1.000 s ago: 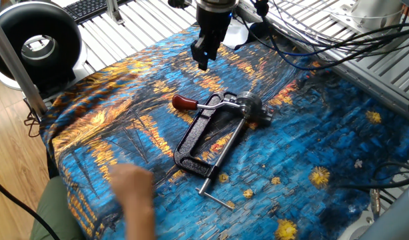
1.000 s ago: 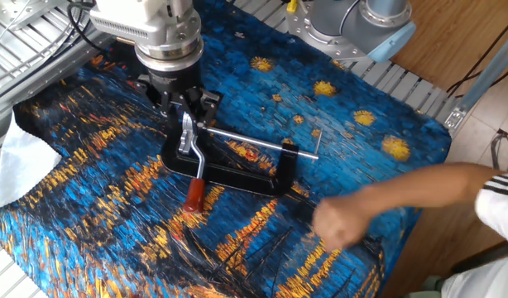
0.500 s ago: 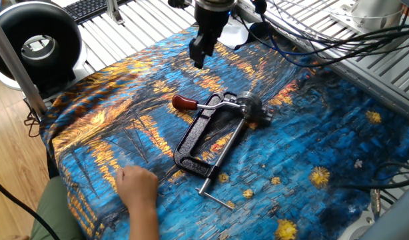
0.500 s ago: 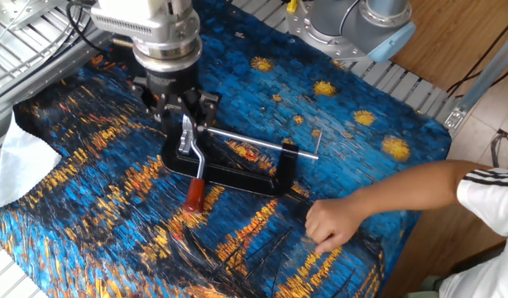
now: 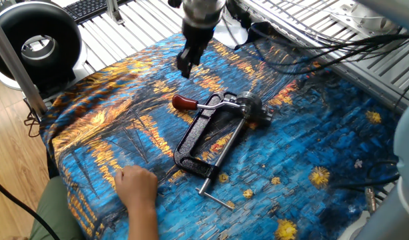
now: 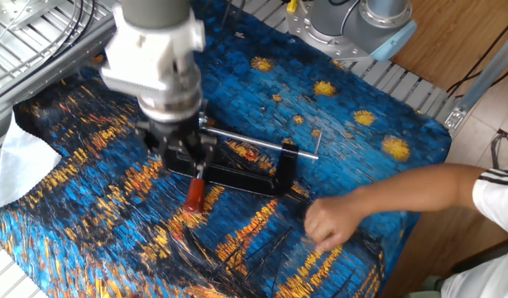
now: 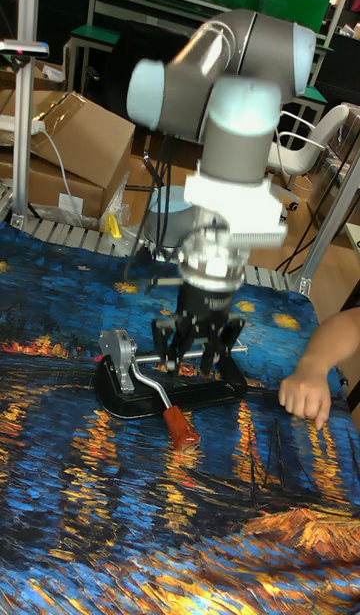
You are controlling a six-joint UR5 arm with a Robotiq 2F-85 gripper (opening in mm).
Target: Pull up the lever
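Note:
The lever [image 5: 203, 104] is a curved silver arm ending in a reddish-brown knob [image 5: 184, 102]. It lies low on the cloth, joined to the black clamp [image 5: 203, 141]. In the tall fixed view the knob [image 7: 181, 427] points toward the camera from the clamp head [image 7: 117, 359]. My gripper [image 5: 184, 67] hangs above the cloth, just beyond the knob, touching nothing. In the other fixed view the gripper [image 6: 183, 154] hides most of the silver arm, leaving the knob [image 6: 194, 194] showing below it. Its fingers [image 7: 167, 349] stand apart with nothing between them, so the gripper [image 7: 198, 363] is open.
A person's hand [image 5: 138, 187] rests on the blue and orange painted cloth [image 5: 324, 147] near the table's edge, short of the clamp's screw rod [image 6: 252, 139]. In the tall fixed view that hand [image 7: 305, 395] is right of the clamp. Cables [image 5: 311, 47] hang behind the arm.
The gripper has slid away from over the clamp head toward the knob end of the lever. The person's hand stayed on the cloth. Clamp and lever have not moved.

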